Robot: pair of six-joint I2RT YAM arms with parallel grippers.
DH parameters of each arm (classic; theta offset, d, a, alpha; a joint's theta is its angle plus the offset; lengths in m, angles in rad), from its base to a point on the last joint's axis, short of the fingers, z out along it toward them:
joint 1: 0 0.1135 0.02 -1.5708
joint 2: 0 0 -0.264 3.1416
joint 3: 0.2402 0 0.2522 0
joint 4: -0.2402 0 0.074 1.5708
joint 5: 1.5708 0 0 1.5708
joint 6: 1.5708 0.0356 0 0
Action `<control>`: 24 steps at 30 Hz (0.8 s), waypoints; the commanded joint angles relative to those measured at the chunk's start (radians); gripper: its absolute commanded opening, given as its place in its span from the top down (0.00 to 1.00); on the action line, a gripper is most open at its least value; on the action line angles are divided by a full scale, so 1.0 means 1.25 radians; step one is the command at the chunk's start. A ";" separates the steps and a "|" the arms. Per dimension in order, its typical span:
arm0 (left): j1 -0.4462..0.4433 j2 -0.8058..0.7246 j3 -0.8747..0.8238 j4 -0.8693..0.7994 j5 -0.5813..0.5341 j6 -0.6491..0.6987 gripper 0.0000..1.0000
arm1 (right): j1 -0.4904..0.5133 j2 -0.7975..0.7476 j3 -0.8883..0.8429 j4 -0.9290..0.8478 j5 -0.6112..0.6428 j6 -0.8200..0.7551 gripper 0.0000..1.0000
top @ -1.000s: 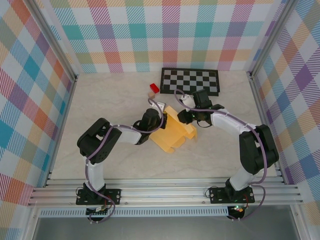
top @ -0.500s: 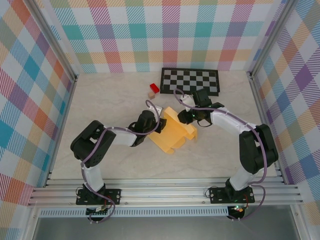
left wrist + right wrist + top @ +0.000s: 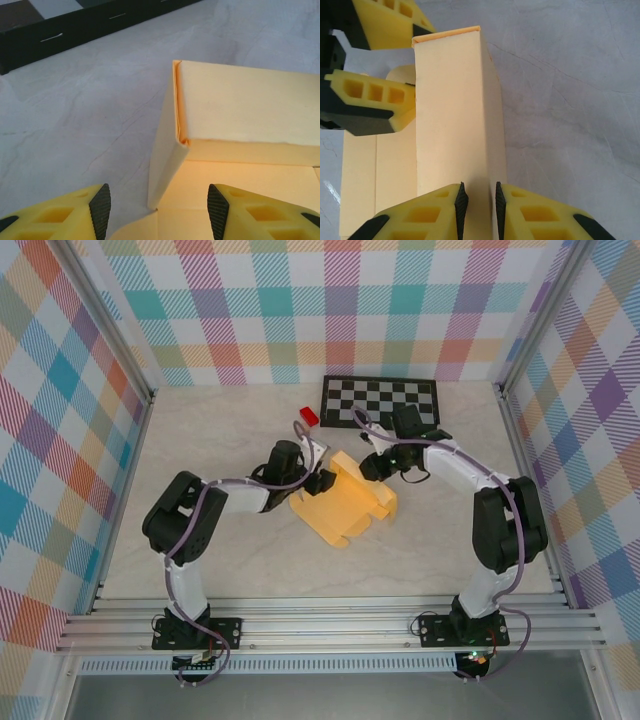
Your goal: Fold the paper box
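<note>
Paper box [image 3: 343,505] sits centre of frame on the desk [image 3: 230,550], part-folded. Right hand [image 3: 478,200] is over its upright wall, nearly closed. Left hand [image 3: 159,205] half open, empty, straddling the corner flap. Card looks light, thin, crease-prone: grip near folds.

paper box [image 3: 240,105] cut off right, bottom edges

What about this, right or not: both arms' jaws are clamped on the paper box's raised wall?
Not right. Neither gripper is clamped on the raised wall of the paper box. The left gripper has its jaws open either side of the wall's corner, not gripping it; the left wrist view shows this.
</note>
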 commanded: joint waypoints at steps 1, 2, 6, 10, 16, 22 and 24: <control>0.001 0.035 0.060 -0.049 0.023 0.035 0.44 | -0.008 0.028 0.014 -0.072 -0.031 -0.022 0.75; -0.001 0.041 0.072 -0.058 0.013 0.033 0.45 | -0.009 0.030 0.014 -0.072 -0.036 -0.022 0.75; -0.014 0.060 0.103 -0.080 -0.029 0.021 0.50 | -0.010 0.039 0.024 -0.075 -0.051 -0.018 0.75; -0.041 0.076 0.131 -0.104 -0.031 0.039 0.66 | -0.011 0.048 0.034 -0.080 -0.063 -0.017 0.75; -0.064 0.070 0.119 -0.088 -0.052 0.045 0.71 | -0.026 0.051 0.045 -0.087 -0.084 -0.001 0.75; -0.077 0.048 0.086 -0.067 -0.082 -0.002 1.00 | -0.042 0.037 0.054 -0.086 -0.087 0.029 0.74; -0.085 0.043 0.077 -0.064 -0.098 -0.017 1.00 | -0.044 0.028 0.059 -0.082 -0.096 0.043 0.74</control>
